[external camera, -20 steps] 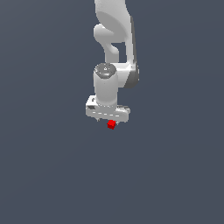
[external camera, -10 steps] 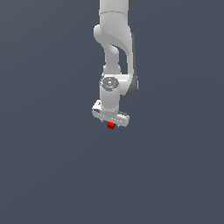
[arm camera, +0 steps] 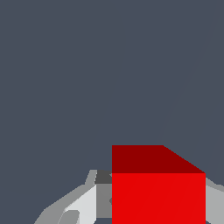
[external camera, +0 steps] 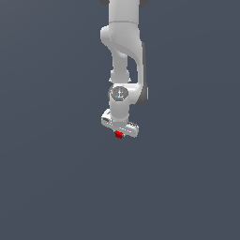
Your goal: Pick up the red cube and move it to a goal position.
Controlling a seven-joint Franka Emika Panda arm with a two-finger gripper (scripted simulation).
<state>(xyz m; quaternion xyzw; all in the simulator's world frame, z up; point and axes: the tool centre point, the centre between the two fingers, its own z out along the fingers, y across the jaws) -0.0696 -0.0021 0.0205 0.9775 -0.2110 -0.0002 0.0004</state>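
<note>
I have the red cube pinched between the fingers of my pincer, closed snugly on its sides. Carrying it, I judge steady, smooth travel best, keeping the squeeze constant so it cannot slip out

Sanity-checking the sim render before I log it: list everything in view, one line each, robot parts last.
red cube: 1, bright red, directly under the white gripper bar in the exterior view; fills the near part of the wrist view between the grey fingers.
surface: 1, plain dark grey-blue, fills the rest of both views; no goal marker visible.
arm: 1, white, comes in from the top of the exterior view.
gripper: 1, white with grey fingers, shut on the red cube.
</note>
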